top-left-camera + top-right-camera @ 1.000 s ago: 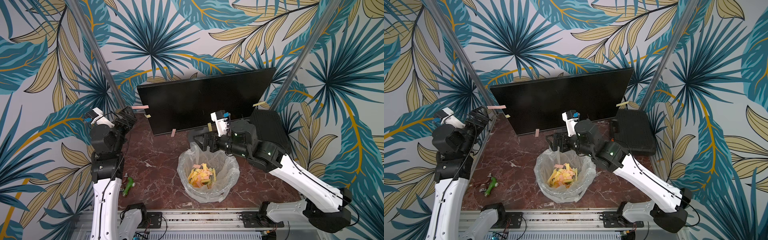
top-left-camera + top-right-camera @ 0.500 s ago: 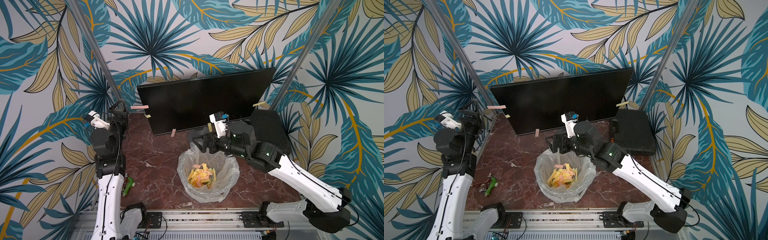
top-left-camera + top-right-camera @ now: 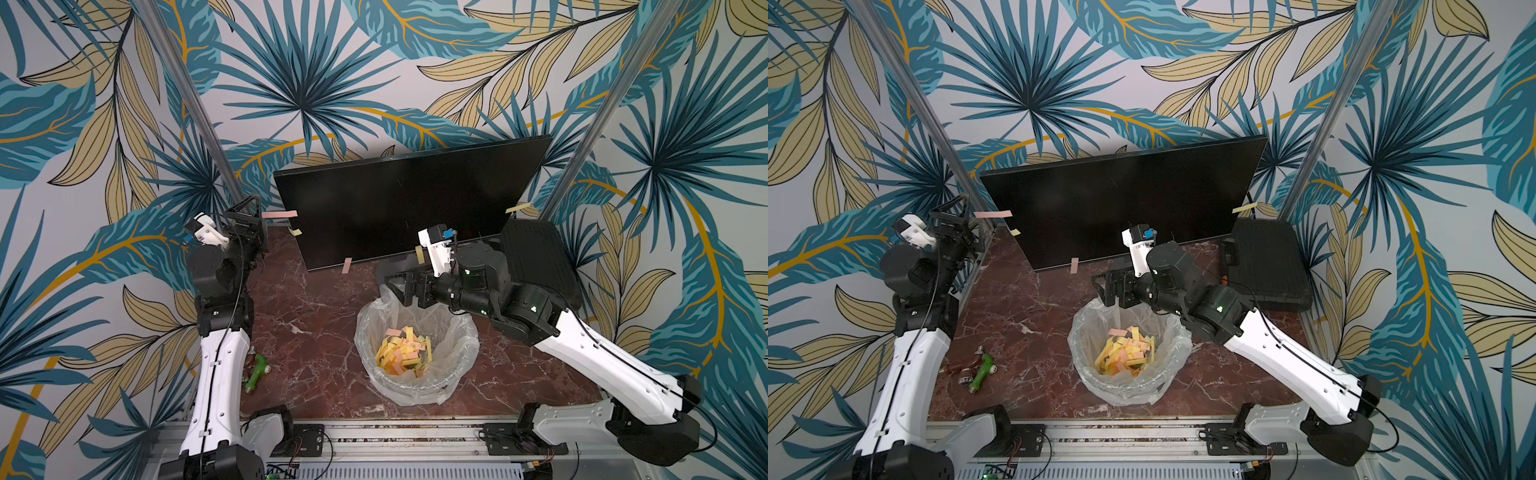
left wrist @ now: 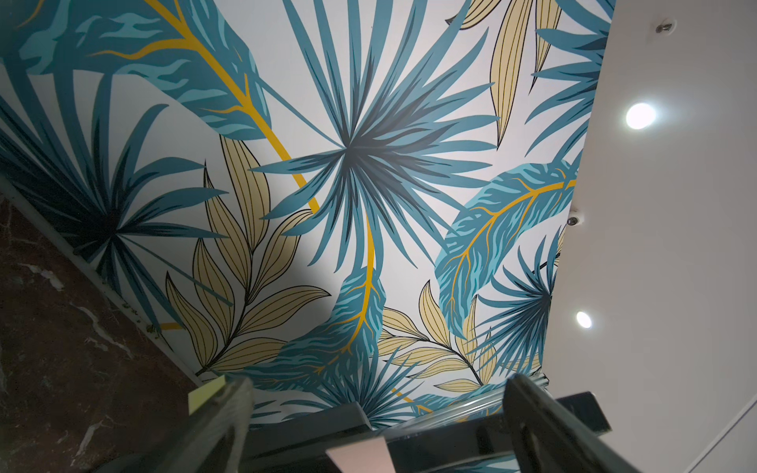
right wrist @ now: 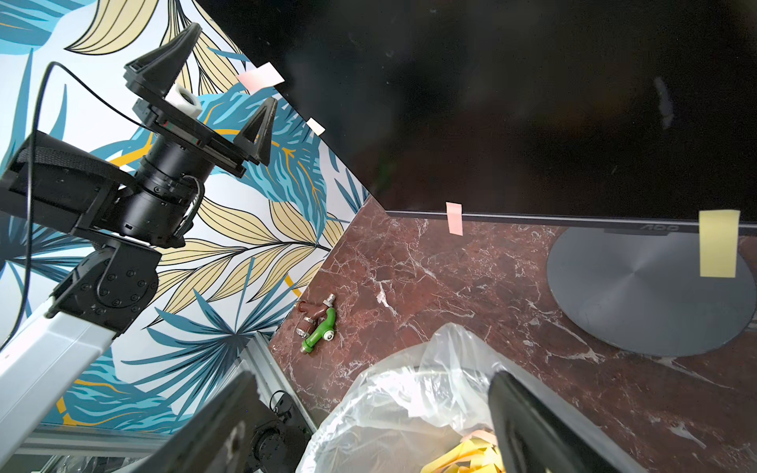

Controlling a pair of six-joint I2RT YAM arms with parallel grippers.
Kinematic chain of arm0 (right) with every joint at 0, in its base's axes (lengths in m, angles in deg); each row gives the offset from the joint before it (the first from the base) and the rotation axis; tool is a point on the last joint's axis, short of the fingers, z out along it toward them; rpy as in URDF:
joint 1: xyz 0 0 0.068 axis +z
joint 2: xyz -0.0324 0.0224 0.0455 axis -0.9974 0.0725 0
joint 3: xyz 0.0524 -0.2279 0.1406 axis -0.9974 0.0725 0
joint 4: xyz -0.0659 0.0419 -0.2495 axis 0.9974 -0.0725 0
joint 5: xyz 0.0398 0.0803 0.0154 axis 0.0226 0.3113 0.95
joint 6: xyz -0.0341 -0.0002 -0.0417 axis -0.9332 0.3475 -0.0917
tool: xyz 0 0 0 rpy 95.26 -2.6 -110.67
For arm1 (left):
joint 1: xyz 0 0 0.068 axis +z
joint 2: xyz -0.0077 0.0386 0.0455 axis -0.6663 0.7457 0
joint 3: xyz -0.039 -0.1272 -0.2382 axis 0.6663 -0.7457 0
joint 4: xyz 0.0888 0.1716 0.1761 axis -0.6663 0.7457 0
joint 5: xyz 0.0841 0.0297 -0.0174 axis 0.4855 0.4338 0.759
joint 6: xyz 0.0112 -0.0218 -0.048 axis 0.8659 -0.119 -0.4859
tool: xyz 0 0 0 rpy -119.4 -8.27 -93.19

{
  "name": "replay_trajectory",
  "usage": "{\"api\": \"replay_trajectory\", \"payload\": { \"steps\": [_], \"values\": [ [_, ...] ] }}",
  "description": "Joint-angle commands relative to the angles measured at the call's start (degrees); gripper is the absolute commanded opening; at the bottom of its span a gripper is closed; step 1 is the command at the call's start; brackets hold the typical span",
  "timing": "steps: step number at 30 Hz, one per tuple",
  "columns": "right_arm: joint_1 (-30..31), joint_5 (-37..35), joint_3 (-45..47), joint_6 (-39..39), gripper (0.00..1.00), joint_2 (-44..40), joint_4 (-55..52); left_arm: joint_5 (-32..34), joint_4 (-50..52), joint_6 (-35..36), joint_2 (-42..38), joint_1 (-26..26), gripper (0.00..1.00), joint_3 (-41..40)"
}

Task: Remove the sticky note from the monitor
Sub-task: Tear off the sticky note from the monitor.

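Left gripper [image 3: 248, 210] is hovering wide open at the pink sticky note [image 3: 279, 214] on the edge of the monitor [image 3: 407, 199]. Right gripper [image 3: 401, 286] is gaping empty over the bin [image 3: 360, 328]. Several notes are waiting on the bezel, many already binned.

A: From where are the top views looking?
B: Both are looking down from high, sharing the whole bench [image 3: 316, 299] and monitor [image 3: 399, 208].
A: And the wrist views?
B: Left is facing up at the wall [image 4: 368, 164]; right is looking closely at the monitor's lower edge.
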Motion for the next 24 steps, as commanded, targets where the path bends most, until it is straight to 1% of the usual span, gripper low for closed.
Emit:
{"api": "replay_trajectory", "payload": {
  "steps": [1,9,15,24],
  "values": [
    [0.3,-0.9,1.2,-0.9,0.91,-0.6,1.5,-2.7,-2.2,0.4,0.5,0.5,0.99,2.1],
    [0.3,-1.5,1.1,-1.0,0.91,-0.4,1.5,-4.1,-2.9,0.7,2.5,0.5,0.92,2.2],
    [0.3,-1.6,0.9,-1.0,0.91,-0.2,1.4,-4.7,-3.8,0.8,2.9,0.5,0.85,1.6],
    [0.3,-1.6,0.7,-0.8,0.91,0.1,1.4,-7.2,-5.8,0.3,4.4,0.4,0.69,1.6]
  ]
}}
